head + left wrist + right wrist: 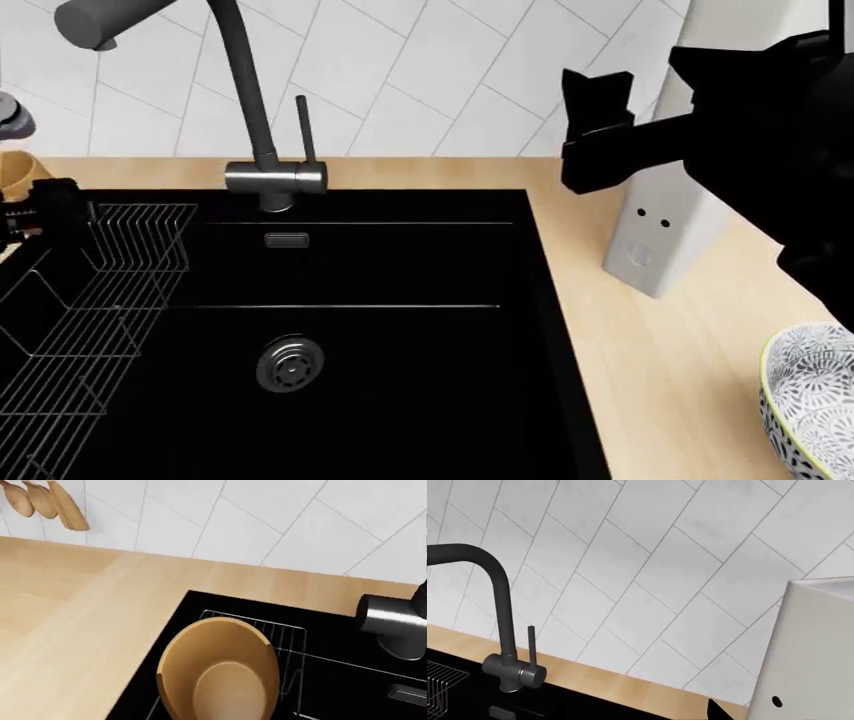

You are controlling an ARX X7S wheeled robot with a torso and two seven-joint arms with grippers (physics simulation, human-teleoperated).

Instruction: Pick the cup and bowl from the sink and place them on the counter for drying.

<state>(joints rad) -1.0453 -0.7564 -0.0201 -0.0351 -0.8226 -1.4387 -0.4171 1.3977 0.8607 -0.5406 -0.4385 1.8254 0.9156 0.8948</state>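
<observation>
Close under the left wrist camera, the cup (220,672) hangs over the wire rack (287,645) at the sink (374,330) corner; that pincer's grip cannot be told. Farther right, the bowl (811,405) sits on the counter (667,370), below the raised right gripper (594,130), whose jaw state is unclear. Beyond stands the faucet (254,110).

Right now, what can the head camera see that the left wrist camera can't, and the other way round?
Only the head view shows the drain, the patterned bowl on the counter at the right, and the right gripper. Only the left wrist view shows the cup's inside, seen close up over the sink's corner, and wooden utensils hanging on the wall. Both show the black sink, wire rack, faucet base, counter and tiles.
</observation>
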